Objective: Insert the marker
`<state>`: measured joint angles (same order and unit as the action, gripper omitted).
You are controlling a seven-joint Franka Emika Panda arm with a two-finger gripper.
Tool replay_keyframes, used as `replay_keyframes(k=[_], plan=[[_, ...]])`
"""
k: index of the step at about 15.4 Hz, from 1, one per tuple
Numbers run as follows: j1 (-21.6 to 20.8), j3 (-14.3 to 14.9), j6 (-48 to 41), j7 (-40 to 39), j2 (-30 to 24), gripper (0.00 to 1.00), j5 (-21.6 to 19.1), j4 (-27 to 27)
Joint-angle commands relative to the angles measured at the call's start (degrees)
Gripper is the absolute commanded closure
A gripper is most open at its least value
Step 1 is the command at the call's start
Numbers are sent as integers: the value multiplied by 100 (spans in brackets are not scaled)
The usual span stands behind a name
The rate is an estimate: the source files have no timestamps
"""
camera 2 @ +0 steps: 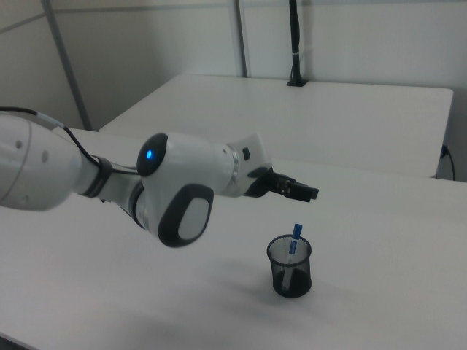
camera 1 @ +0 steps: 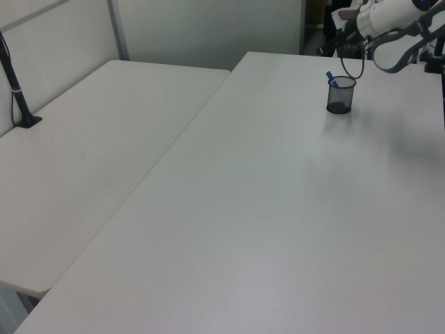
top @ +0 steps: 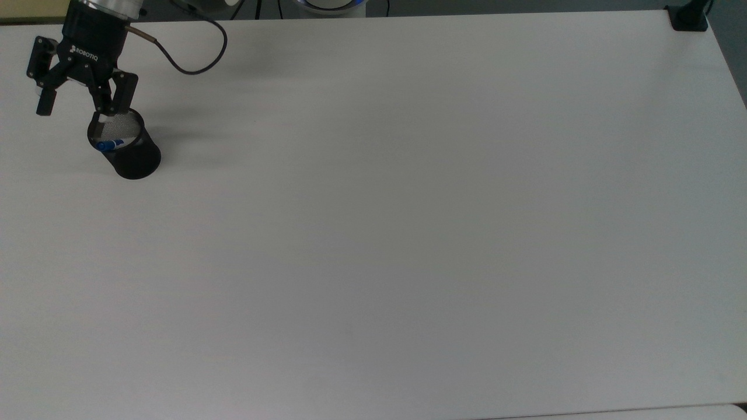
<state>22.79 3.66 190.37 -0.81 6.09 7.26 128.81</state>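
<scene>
With the marker (top: 109, 144) seen leaning inside the mesh cup (top: 131, 157) at the top view's upper left, and the gripper (top: 79, 108) held with fingers apart and empty above it, a straight upward retreat is judged best, so the cup rim is not clipped.

My gripper (top: 76, 105) is black with small white letters. The marker (camera 2: 292, 251) has a white body and a blue cap. The cup (top: 129, 153) is black mesh. The table (top: 408, 233) is plain white, my cable (top: 187, 61) black.
</scene>
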Motion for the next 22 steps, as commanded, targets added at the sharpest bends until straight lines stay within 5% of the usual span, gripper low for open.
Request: replay_keyframes(k=[1,6,12,18,22], plan=[[-476,-23,-2086,291,-740,0,12,-354],[-907,-278,-5146,1415,-899,0,4,-1795],[-1733,-348,-8241,1733,-846,0,-181,-3037],[-2051,-348,-8553,1619,-759,0,-172,-3028],[-2042,-348,-8446,619,-706,0,-181,-3020]])
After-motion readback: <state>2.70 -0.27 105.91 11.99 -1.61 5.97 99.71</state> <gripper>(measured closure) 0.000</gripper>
